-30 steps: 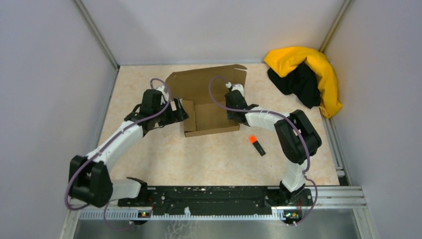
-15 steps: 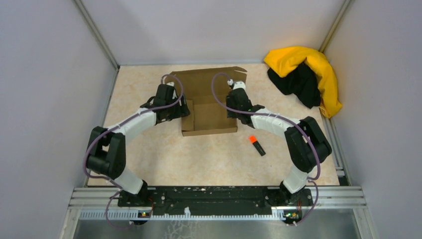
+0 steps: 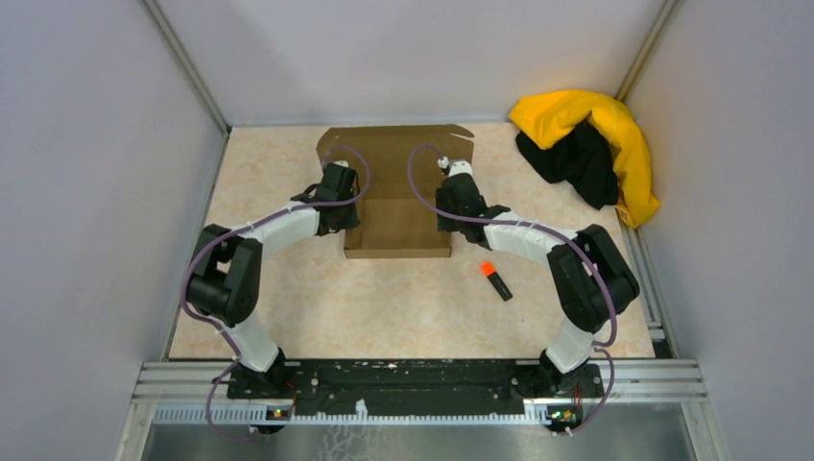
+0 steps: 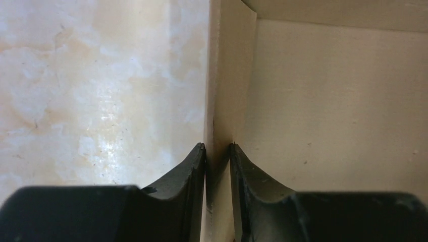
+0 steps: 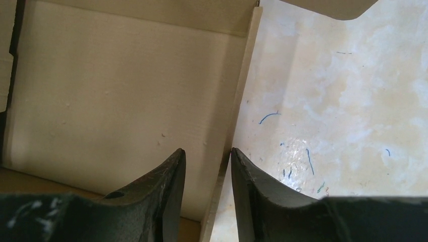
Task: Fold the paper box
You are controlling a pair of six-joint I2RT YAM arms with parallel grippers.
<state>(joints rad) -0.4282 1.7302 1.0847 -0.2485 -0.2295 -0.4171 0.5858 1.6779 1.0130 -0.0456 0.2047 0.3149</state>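
The brown paper box [image 3: 398, 216] lies mid-table as an open tray, its big rear flap [image 3: 398, 149] spread towards the back wall. My left gripper [image 3: 343, 213] is at the tray's left wall. In the left wrist view that gripper [image 4: 217, 148] is shut on the upright wall [image 4: 227, 75], one finger outside over the tabletop, one inside the box. My right gripper [image 3: 449, 213] straddles the right wall. In the right wrist view it [image 5: 207, 151] is open: the outer finger [image 5: 242, 171] touches the wall's edge [image 5: 237, 101], and the inner finger stands apart over the box floor [image 5: 126, 91].
A black marker with an orange cap [image 3: 495, 279] lies on the table right of the box. A yellow-and-black cloth heap [image 3: 586, 144] fills the back right corner. Grey enclosure walls [image 3: 96, 144] close in the sides and back.
My left arm has come down onto the box's left wall, and its jaws have closed from wide open. The loose left side flap now stands up as a wall. The right arm has barely moved.
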